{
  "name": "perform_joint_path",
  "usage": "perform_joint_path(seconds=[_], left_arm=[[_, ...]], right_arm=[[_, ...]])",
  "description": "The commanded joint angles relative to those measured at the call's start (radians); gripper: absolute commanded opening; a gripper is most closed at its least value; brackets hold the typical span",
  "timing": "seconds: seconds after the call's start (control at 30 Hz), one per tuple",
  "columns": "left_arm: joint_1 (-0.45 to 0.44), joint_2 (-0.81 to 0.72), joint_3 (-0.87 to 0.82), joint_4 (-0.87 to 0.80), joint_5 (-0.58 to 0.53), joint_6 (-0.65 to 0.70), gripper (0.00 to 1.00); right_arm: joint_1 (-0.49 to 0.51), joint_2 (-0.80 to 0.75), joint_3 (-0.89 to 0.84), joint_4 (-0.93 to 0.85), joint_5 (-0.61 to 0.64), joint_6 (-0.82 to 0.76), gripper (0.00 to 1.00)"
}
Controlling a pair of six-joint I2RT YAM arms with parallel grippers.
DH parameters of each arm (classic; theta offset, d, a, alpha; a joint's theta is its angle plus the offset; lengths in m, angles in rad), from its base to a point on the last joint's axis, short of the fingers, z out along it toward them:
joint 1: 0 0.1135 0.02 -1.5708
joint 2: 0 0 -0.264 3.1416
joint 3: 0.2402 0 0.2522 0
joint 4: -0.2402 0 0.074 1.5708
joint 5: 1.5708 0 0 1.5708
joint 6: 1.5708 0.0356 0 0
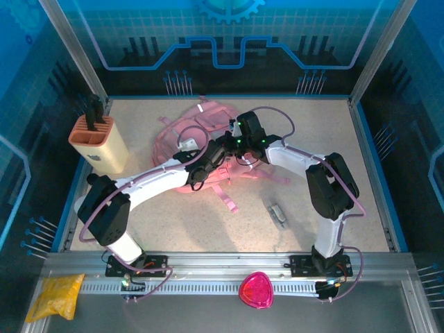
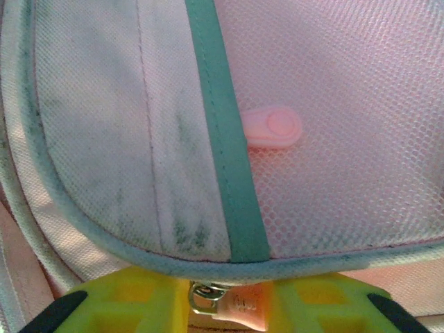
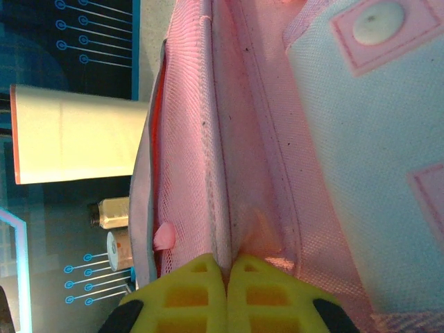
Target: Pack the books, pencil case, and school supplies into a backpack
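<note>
The left gripper (image 2: 229, 306) has its yellow fingers (image 2: 132, 302) drawn in close, with only a narrow gap between them. That gap is taken up by a pink zip pull (image 2: 239, 309) on a small metal ring. The pull lies between both fingers, and the jaws are closing on it at the lower rim of the backpack (image 1: 201, 118). Just beyond the fingertips a pocket edge bound in teal tape (image 2: 222, 139) curves across. Further out, a round-ended pink tab (image 2: 274, 128) lies flat on the pink mesh. The right gripper (image 3: 225, 277) is pressed fully together, its two yellow fingers meeting along a single line. A fold of the backpack's pink fabric and mesh runs straight down into that line, so it is nipping the bag's material. In the top view the two grippers sit close to each other over the middle of the backpack, the left one on the near side and the right one just beyond it. The small grey-white piece (image 1: 277, 213) lies on the bare table (image 1: 208, 236), well apart from both grippers, nearer the arm bases and off to the right gripper's side. The beige knife block (image 1: 97, 142) stands upright well to the left of the left gripper.
</note>
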Motion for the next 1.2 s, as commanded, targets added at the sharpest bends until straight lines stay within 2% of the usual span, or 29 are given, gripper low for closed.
perform_joint_path(seconds=[0.0,0.2,0.3,0.5,0.63,0.67,0.83,1.0,1.1,1.17], left_arm=[[0.017,0.005,0.014,0.021,-0.008,0.015,0.27],[0.018,-0.041,-0.018,0.053,0.042,0.074,0.12],[0.032,-0.079,-0.049,0.096,0.108,0.172,0.07],[0.105,-0.151,-0.092,0.062,0.23,0.372,0.0],[0.191,-0.204,-0.152,0.127,0.431,0.54,0.0],[0.201,-0.21,-0.154,0.123,0.448,0.57,0.0],[0.231,-0.218,-0.134,0.074,0.482,0.717,0.0],[0.239,-0.223,-0.122,0.046,0.516,0.786,0.0],[0.246,-0.216,-0.114,0.019,0.458,0.813,0.0],[0.265,-0.203,-0.106,0.013,0.459,0.812,0.0]], right_arm=[[0.002,-0.038,0.005,0.049,-0.043,-0.013,0.0],[-0.012,-0.038,0.001,0.042,-0.033,-0.025,0.0],[-0.026,-0.036,0.002,0.028,-0.03,-0.038,0.0],[-0.073,-0.044,0.003,-0.01,-0.05,-0.069,0.0],[-0.103,-0.05,0.009,-0.036,-0.06,-0.093,0.0],[-0.108,-0.047,0.017,-0.05,-0.068,-0.102,0.0],[-0.135,-0.032,0.038,-0.085,-0.076,-0.129,0.0],[-0.15,-0.017,0.062,-0.12,-0.066,-0.16,0.0],[-0.157,-0.006,0.085,-0.149,-0.065,-0.192,0.0],[-0.165,0.007,0.112,-0.181,-0.06,-0.211,0.0]])
